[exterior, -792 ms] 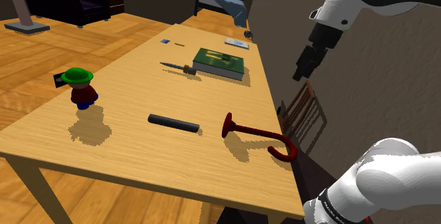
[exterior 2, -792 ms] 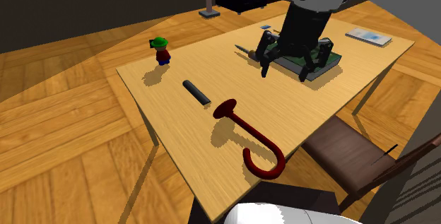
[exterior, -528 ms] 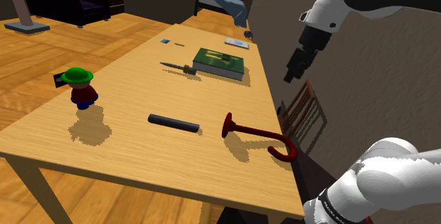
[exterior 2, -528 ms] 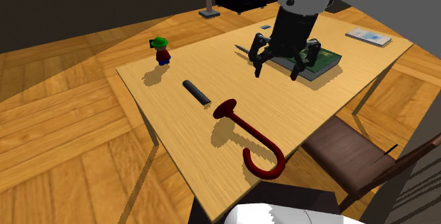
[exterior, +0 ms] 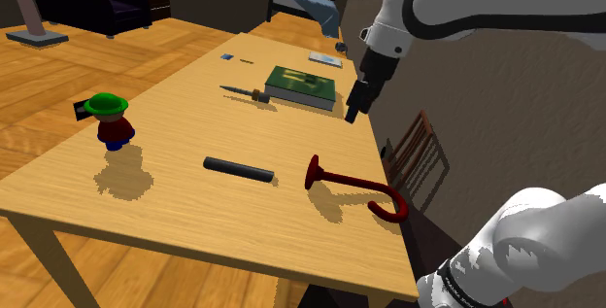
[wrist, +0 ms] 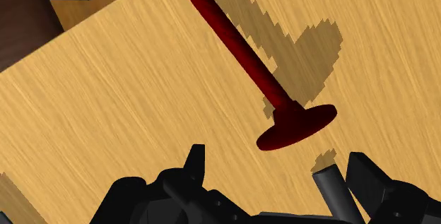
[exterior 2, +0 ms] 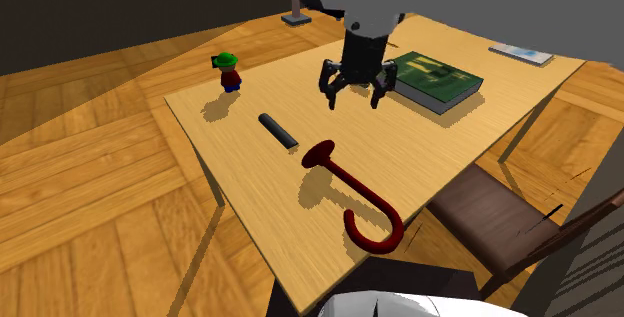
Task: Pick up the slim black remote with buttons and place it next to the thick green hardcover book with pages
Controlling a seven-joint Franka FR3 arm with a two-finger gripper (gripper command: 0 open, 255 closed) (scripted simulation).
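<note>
Nearest the stand, a dark red hooked cane (wrist: 244,49) is lying on the wooden table (exterior: 175,209); beyond it the slim black remote (exterior: 238,169) is resting flat (well apart from the book), and the gripper (exterior 2: 354,99) is hovering, fingers spread and empty, near the green book (exterior: 301,85).

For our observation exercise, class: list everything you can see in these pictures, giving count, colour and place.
table: one, light wood, carrying the items
remote: one, black, mid-table
hardcover book: one, green, farther along the table
screwdriver: one, dark, beside the book
hooked cane: one, dark red, lying near the remote
toy figure: one, green hat, red body, standing near a table edge
flat booklet: one, pale, far end of the table
chair: one, brown, beside the table
gripper: one, black, open, above the table near the book
</note>
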